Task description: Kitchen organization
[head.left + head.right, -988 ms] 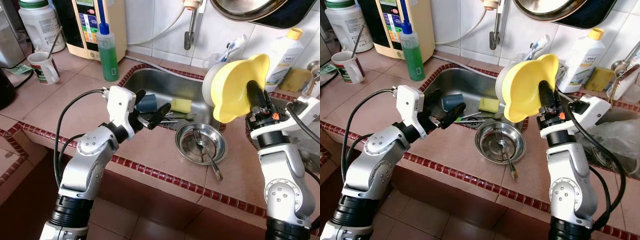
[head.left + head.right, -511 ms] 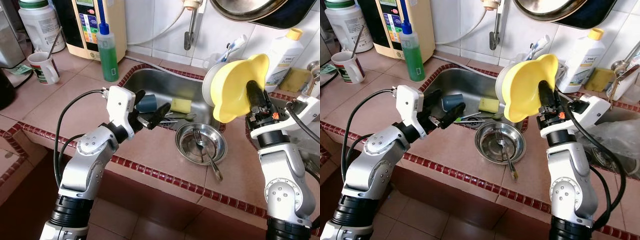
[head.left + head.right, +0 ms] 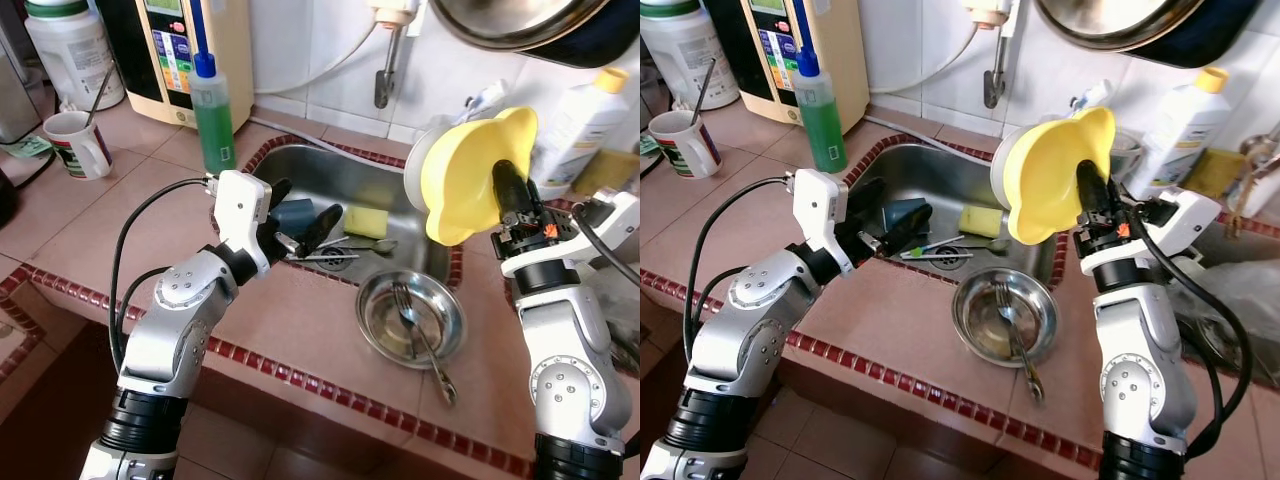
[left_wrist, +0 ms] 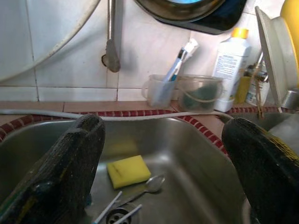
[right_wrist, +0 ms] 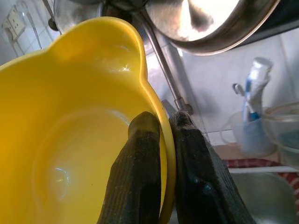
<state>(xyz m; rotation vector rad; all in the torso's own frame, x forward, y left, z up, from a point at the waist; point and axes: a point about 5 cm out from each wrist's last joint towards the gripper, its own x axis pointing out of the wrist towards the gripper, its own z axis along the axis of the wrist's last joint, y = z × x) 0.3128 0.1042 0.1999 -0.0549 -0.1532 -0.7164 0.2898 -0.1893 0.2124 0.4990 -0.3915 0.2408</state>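
Observation:
My right gripper (image 3: 508, 186) is shut on the rim of a yellow bowl (image 3: 468, 170), held tilted in the air over the right end of the steel sink (image 3: 340, 175). A white plate or lid (image 3: 414, 165) sits against the bowl's back. In the right wrist view the two fingers (image 5: 140, 168) pinch the yellow bowl's rim (image 5: 70, 140). My left gripper (image 3: 300, 215) hangs open above the sink's near left edge, with nothing between its fingers. In the sink lie a yellow sponge (image 4: 127, 170), a spoon (image 4: 152, 184) and a blue cup (image 3: 295, 212).
A steel bowl (image 3: 412, 318) with a fork stands on the tiled counter in front of the sink. A green soap bottle (image 3: 212, 115), a mug (image 3: 82, 143) and a water dispenser (image 3: 195, 45) stand at the left. A white bottle (image 3: 578, 125) and a pan (image 3: 530, 20) are at the back right.
The camera has shifted, so the counter and sink sit lower and further right in the picture. Both grippers hold the same pose; the yellow bowl stays in the right one.

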